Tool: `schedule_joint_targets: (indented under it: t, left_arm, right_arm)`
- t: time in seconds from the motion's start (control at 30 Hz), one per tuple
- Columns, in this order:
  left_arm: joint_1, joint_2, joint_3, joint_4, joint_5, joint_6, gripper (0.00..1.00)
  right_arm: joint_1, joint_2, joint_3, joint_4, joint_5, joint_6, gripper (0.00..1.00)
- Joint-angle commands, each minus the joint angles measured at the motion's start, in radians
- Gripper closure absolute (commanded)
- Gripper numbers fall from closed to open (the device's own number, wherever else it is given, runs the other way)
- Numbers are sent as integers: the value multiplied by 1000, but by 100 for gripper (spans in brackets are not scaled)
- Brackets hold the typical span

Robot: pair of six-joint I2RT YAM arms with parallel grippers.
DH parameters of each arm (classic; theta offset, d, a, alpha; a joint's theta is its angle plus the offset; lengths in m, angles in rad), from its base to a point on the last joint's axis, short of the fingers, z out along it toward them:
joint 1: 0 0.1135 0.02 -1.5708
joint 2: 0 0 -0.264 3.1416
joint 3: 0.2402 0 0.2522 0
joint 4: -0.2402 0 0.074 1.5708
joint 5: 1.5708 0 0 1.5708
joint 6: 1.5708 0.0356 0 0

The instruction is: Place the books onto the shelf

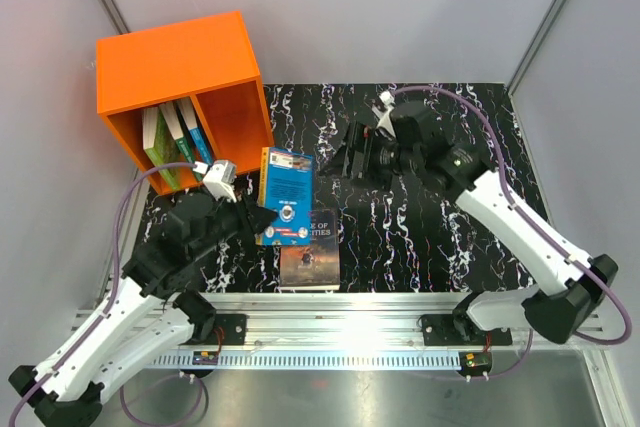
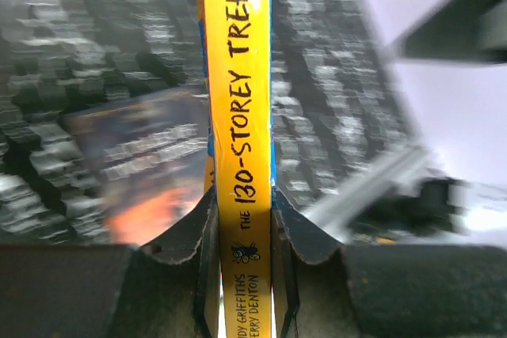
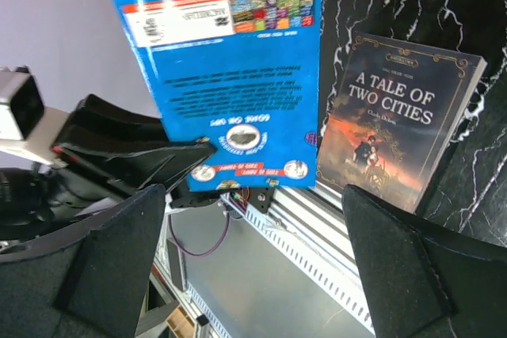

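The orange shelf (image 1: 180, 62) stands at the back left, with three books (image 1: 175, 137) upright in its left compartment. My left gripper (image 1: 262, 219) (image 2: 242, 203) is shut on the spine side of a blue book with a yellow spine (image 1: 287, 190) (image 2: 240, 100) (image 3: 238, 77) and holds it upright above the table, right of the shelf. Below it a dark book titled "A Tale of Two Cities" (image 1: 310, 247) (image 3: 396, 116) lies flat. My right gripper (image 1: 350, 159) (image 3: 253, 235) is open a little way right of the blue book, with nothing between its fingers.
A black marbled mat (image 1: 430, 217) covers the table. An aluminium rail (image 1: 330, 307) carrying both arm bases runs along the near edge. Grey walls close in the back and both sides, and the shelf sits tight in the left corner.
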Motion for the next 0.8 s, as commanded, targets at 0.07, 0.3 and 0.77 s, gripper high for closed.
schedule_joint_targets:
  t: [0.07, 0.3, 0.77]
  left_arm:
    - [-19, 10, 82, -189, -301, 183, 100]
    - [-65, -47, 76, -179, -375, 298, 100]
    - [-73, -168, 66, -169, -165, 589, 100]
  right_arm:
    - [4, 121, 171, -101, -56, 26, 0]
    - [19, 331, 306, -35, -243, 199, 0]
    - [62, 679, 564, 94, -441, 418, 0]
